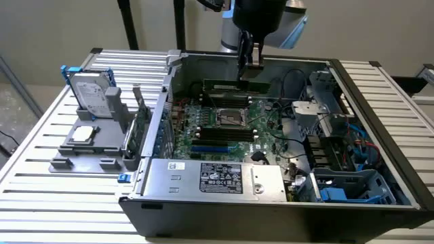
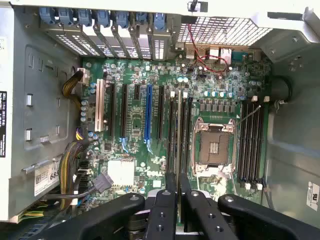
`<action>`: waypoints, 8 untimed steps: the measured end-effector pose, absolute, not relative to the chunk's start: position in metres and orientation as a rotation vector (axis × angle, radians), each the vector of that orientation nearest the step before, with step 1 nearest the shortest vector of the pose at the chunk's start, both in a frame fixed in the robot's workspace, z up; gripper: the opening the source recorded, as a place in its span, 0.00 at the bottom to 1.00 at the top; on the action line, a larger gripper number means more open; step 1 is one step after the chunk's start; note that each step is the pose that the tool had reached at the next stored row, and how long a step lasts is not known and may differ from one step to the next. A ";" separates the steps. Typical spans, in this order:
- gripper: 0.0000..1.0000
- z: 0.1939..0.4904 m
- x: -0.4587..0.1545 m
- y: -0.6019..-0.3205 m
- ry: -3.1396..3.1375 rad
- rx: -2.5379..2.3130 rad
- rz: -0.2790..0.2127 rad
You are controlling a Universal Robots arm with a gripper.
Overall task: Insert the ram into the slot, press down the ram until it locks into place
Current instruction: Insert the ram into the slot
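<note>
Both jaws of the gripper are clamped narrowly on the ram, which is held on edge, its long axis set parallel to the slot lying directly beneath beside the CPU socket, and is judged not yet seated.

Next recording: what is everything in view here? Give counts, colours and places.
computer case: one, dark grey, open, on the table
table: one, pale, slatted
motherboard: one, green, inside the case
CPU socket: one, metal-framed, mid-board
ram slots: two banks, black, either side of the CPU socket
blue socket: one, bright blue, among black sockets
power supply: one, silver, at the case's near edge
tray: one, grey, at the exterior view's left of the case
hard drive: one, silver, standing in the tray
ram: one, green, held above the board
gripper: one, black, shut on the ram
</note>
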State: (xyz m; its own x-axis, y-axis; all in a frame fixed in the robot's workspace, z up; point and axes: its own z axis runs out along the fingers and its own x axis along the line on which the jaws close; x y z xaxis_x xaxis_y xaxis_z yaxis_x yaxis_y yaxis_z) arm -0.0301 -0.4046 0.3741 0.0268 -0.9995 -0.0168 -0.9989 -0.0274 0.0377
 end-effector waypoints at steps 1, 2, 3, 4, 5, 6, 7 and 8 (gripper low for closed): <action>0.13 0.374 -0.030 -0.405 -2.180 2.240 -0.060; 0.13 0.374 -0.030 -0.405 -2.180 2.240 -0.060; 0.13 0.374 -0.030 -0.405 -2.180 2.240 -0.060; 0.13 0.374 -0.030 -0.405 -2.180 2.240 -0.060; 0.13 0.374 -0.030 -0.405 -2.180 2.240 -0.060; 0.13 0.374 -0.030 -0.405 -2.180 2.240 -0.060; 0.13 0.374 -0.030 -0.405 -2.180 2.240 -0.060; 0.13 0.374 -0.030 -0.405 -2.180 2.240 -0.060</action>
State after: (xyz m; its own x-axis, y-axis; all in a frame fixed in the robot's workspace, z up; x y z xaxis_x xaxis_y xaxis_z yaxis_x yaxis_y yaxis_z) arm -0.0301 -0.4046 0.3742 0.0268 -0.9995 -0.0168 -0.9989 -0.0274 0.0378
